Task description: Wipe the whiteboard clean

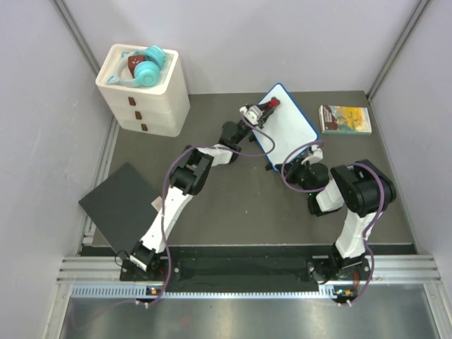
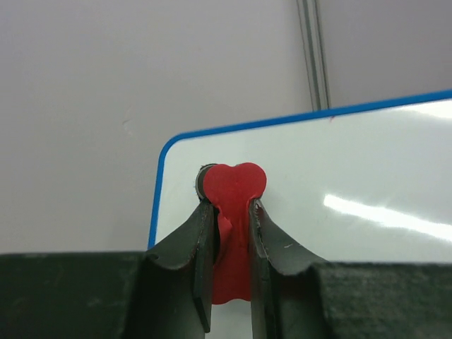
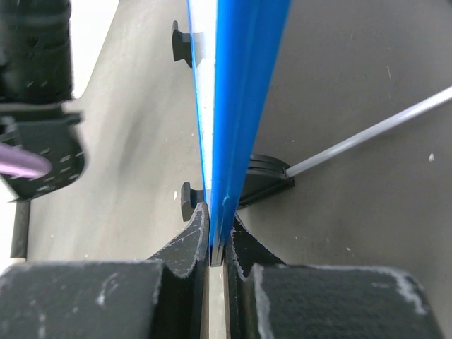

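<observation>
- A red heart-shaped eraser (image 2: pixel 236 187) is being gripped by the closed left fingers (image 2: pixel 201 240) against the far corner of the whiteboard (image 1: pixel 289 125).
- The whiteboard is being held tilted mid-way across the counter (image 1: pixel 233 205), face leaning left, long axis running far-left to near-right.
- Its blue rim (image 3: pixel 236 106) is being clamped by the right fingers (image 3: pixel 191 244).

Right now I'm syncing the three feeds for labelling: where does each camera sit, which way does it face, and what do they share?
Top external: above and behind the bases, looking down at the table; both arms show.
Left wrist: on the left arm, facing the whiteboard front-on; left gripper shut on a red eraser.
Right wrist: on the right arm, looking along the whiteboard's blue rim; right gripper shut on it.
Shared: all three show the whiteboard.
</observation>
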Available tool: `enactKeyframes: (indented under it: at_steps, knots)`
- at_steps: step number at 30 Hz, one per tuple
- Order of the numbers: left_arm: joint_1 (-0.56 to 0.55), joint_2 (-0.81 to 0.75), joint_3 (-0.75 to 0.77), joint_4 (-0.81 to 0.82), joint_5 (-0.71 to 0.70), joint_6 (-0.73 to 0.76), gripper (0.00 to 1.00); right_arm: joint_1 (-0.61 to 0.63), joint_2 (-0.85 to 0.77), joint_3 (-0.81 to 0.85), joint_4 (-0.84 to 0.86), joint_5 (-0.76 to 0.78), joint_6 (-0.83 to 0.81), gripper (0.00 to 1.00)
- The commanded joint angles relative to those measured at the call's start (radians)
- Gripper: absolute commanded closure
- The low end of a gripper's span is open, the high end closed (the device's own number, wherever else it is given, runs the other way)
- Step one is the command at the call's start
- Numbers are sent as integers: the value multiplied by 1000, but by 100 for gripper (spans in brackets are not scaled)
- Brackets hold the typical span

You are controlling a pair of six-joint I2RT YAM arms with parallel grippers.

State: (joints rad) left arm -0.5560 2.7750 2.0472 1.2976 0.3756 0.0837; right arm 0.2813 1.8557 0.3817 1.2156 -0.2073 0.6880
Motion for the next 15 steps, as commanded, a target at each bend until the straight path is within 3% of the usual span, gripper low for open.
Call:
enactKeyframes:
  at_steps: [1,5,10,15]
  knots:
    - [50,-243,-249,325,-1,16,100,71,66,-52,-380,-162,-93,100]
    - [64,-379,-523,400,-1,18,100,73,56,-52,-387,-159,-93,100]
    - [67,-582,-847,379,20,80,100,76,39,-55,-398,-149,-96,100]
    - [67,-765,-1013,159,55,154,100,79,20,-64,-403,-139,-94,100]
